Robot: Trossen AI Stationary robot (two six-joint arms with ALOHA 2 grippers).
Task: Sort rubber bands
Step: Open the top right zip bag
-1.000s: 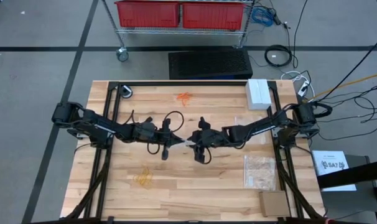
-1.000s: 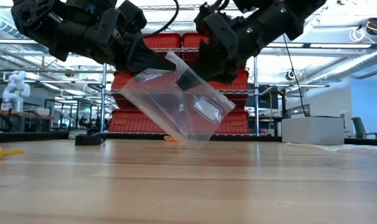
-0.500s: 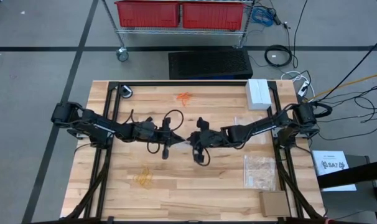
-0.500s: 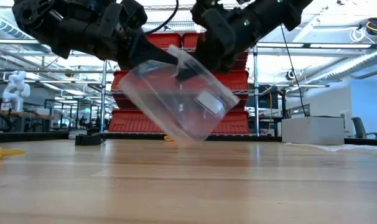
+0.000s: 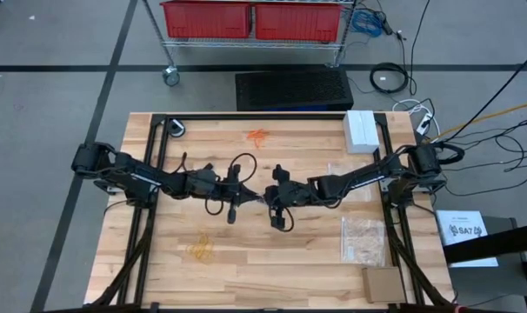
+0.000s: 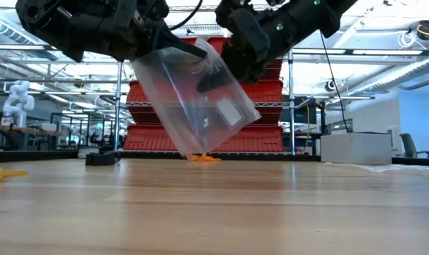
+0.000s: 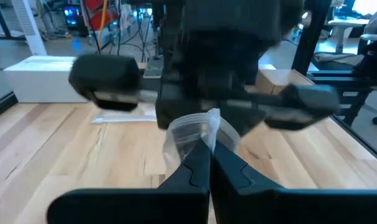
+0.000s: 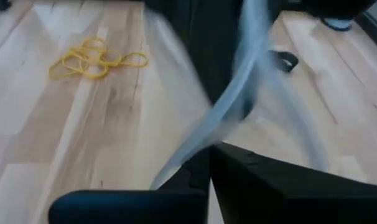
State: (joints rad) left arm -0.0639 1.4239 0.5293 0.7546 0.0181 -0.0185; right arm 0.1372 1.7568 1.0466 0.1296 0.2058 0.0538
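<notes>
Bands first, left to right: the yellow bands [image 5: 199,249] lie on the near-left bench [image 5: 272,278], the orange bands [image 5: 258,136] near the far edge, both well apart from the arms. I see no black cluster in these views.

My left tool [image 5: 238,198] is clenched on one lip of the clear bag [image 6: 193,106], which hangs mid-bench between the two arms. My right tool [image 5: 273,196], just beside it, has now snapped shut inside the bag's mouth; a second ago its jaws stood wide beside the bag. So I now have the bag pinched on one lip and a tool in its mouth (what I need to pull the mouth open for loading bands).

Against the earlier low view, the bag has swung: it lay tilted with its body stretched out low to the right, and now it hangs steeper from the left tool, its bottom corner just above the bench in front of the orange bands. From above, the right tool has crept a touch closer to the left one.

At the right, spare bags [image 5: 363,239] and a white box [image 5: 361,131] sit untouched, as before. No band is in the bag yet, as far as I can tell, so sorting proper has hardly begun.
</notes>
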